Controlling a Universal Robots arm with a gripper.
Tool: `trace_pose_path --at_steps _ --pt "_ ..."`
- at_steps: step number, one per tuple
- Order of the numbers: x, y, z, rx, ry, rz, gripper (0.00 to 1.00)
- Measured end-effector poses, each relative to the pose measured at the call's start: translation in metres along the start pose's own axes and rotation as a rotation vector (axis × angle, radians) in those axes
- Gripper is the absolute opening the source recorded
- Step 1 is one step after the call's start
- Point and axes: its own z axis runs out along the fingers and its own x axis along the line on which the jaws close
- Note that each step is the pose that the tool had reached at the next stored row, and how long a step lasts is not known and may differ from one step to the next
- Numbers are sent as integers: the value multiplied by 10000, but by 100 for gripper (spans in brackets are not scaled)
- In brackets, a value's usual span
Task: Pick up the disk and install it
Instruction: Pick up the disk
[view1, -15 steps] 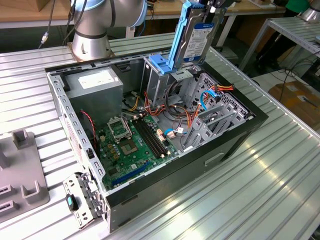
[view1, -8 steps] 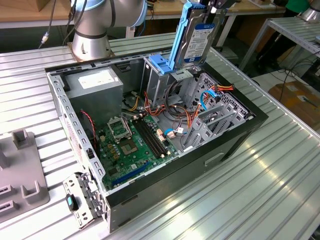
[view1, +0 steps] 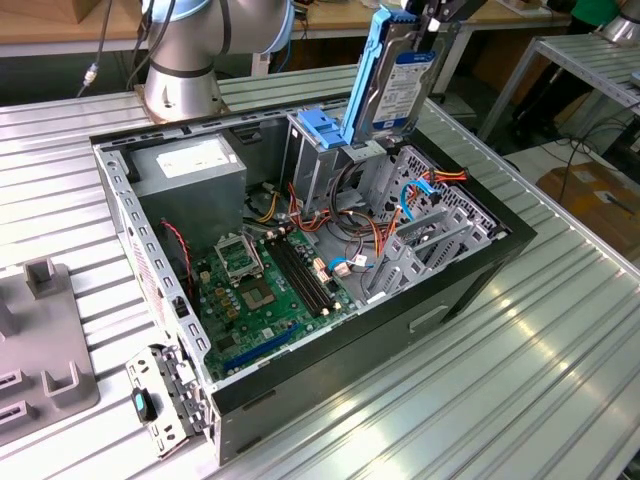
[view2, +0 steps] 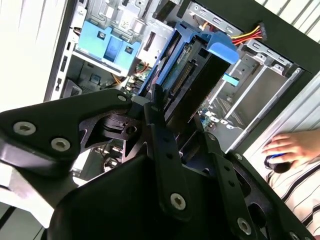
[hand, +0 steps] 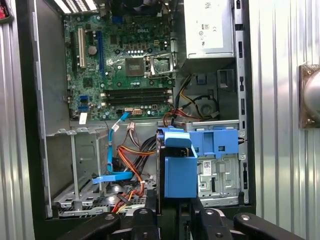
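Note:
The disk (view1: 397, 88), a silver-black drive with a white and blue label and blue side rails, hangs upright and slightly tilted over the open computer case (view1: 470, 275). My gripper (view1: 431, 36) is shut on its upper end. The disk's lower end sits just above the bay beside the metal cage with a blue top (view1: 322, 130). In the second wrist view the disk (view2: 192, 82) runs out from between the black fingers (view2: 165, 145). In the first wrist view its blue rail end (hand: 179, 170) stands between the gripper (hand: 175, 212) and the blue cage top (hand: 217, 142).
Inside the case lie a green motherboard (view1: 265, 275), a grey power-supply box (view1: 190, 165) and loose red, orange and blue cables (view1: 400, 215). The arm's base (view1: 185, 60) stands behind the case. Grey fixtures (view1: 40, 340) sit at the exterior view's left. A person's hand (view2: 292, 145) rests beside the case.

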Motion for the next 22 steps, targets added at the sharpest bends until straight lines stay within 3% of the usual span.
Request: trace_pose_path --at_steps 3,6,12,19,22 --pt "58 -6 -2 1 11 0 35" --pt "193 -17 -5 1 21 0 35" --pt "360 -30 -9 1 29 0 35" --pt "713 -62 -18 3 55 0 35" --pt "809 -70 -19 3 59 0 35"
